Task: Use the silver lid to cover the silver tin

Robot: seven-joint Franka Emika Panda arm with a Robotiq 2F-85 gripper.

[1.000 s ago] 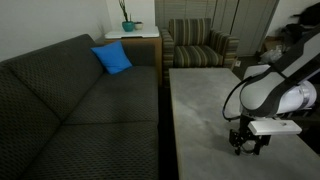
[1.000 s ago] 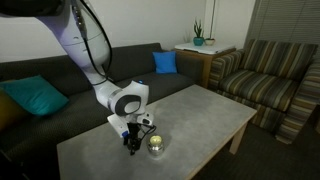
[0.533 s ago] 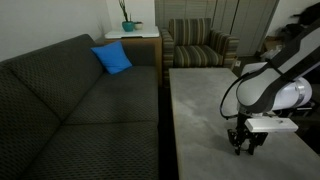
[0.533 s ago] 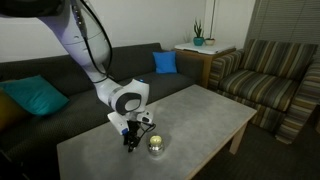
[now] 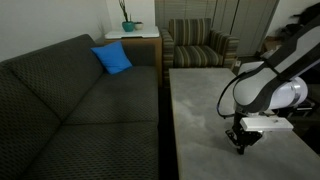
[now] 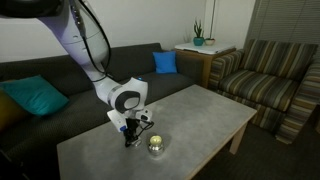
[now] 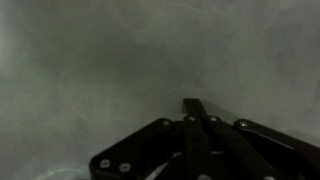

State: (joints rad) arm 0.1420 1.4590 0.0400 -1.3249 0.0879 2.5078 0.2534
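Carefully confirm the grip before lifting: the gripper (image 6: 128, 142) is fully closed, silver lid unseen; the silver tin (image 6: 157, 146) stands just beside it.

Base of the tool (image 7: 193, 108) beyond wrist view's bottom edge, blurred.

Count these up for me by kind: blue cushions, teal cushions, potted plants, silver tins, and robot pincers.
Blue cushions: 1
Teal cushions: 1
Potted plants: 2
Silver tins: 1
Robot pincers: 1
Total: 6
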